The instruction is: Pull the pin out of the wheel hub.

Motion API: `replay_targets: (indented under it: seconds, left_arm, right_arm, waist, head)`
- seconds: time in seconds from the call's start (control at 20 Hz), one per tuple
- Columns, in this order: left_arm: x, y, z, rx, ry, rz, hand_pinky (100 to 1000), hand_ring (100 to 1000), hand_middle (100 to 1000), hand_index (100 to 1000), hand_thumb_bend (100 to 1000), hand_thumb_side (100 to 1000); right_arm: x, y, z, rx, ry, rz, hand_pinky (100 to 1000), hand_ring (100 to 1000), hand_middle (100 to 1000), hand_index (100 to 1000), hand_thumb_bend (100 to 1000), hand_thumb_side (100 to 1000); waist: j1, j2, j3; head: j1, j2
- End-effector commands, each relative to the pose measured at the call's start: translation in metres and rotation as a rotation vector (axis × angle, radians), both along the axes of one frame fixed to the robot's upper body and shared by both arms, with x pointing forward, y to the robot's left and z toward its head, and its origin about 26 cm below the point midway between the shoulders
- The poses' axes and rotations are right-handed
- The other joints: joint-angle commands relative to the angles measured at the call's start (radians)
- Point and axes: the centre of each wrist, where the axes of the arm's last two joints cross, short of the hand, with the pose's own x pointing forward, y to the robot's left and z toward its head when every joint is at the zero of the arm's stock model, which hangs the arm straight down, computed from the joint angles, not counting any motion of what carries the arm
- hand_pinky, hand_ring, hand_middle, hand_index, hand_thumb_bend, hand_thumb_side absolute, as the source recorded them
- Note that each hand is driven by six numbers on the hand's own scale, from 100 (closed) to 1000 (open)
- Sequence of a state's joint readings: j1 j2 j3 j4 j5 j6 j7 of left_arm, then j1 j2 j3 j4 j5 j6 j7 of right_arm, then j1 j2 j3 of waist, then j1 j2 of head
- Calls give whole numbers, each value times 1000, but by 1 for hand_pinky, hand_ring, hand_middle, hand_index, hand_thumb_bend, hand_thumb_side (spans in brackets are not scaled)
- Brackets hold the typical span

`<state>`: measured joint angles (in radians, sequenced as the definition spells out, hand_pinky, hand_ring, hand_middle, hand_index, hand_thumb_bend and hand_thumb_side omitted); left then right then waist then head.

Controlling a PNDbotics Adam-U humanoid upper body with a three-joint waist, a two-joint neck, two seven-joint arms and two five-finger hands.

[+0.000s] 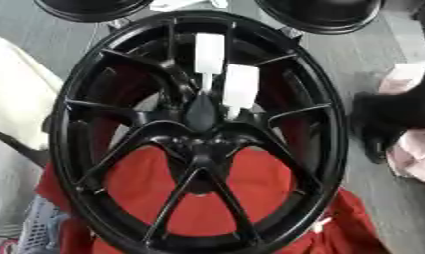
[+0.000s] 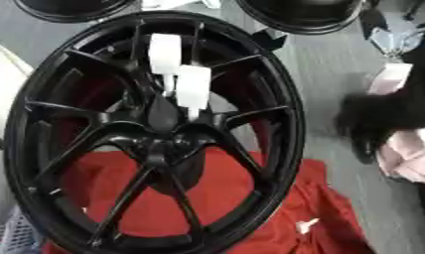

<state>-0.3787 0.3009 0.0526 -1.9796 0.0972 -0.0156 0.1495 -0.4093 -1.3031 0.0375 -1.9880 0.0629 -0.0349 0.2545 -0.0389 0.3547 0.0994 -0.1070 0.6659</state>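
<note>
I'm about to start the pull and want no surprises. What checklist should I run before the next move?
1. Wheel hub in view, unobstructed: ok.
2. Pins found: upper white pin and lower white pin stand at the hub: ok.
3. Which pin to pull: cannot tell.
4. Robot hand on a pin: not ok, nothing touches either.
5. Dark blurred shape at the right is a robot hand: cannot tell.

Right hand [image 1: 383, 118], black, outline blurred
</note>
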Motion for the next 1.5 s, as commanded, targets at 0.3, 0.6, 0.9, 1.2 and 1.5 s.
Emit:
replay_targets:
  seconds: [0.3,0.6,0.9,1.2,1.5]
  left_arm:
    - [-3,0,10,38,-28,-21,825,714,645,865,100,789]
    - [-3,-1,10,43,-24,-28,825,714,645,865,100,789]
    - [-3,-1,9,49,-19,-30,825,714,645,864,100,789]
    - [-4,0,8,49,-13,-27,825,715,645,864,100,789]
    - [-4,0,6,47,-7,-29,825,715,646,861,100,787]
  right_arm:
    - [-3,19,19,-219,73,46,846,807,724,775,100,361]
    - [0,35,21,-283,128,92,846,808,726,776,100,389]
    - [3,51,22,-299,184,131,842,808,728,778,105,416]
    - [5,65,22,-250,244,153,839,809,729,783,116,467]
    - [8,81,19,-208,308,177,834,811,730,807,172,522]
  waist:
    - [-8,-26,12]
    - [-15,-30,19]
    - [-21,-34,21]
    - [-27,-40,18]
    - [-27,-52,16]
  head:
    - [-18,-15]
    - [-28,-15]
    - [-32,-10]
    - [-32,-5]
    - [-36,-1]
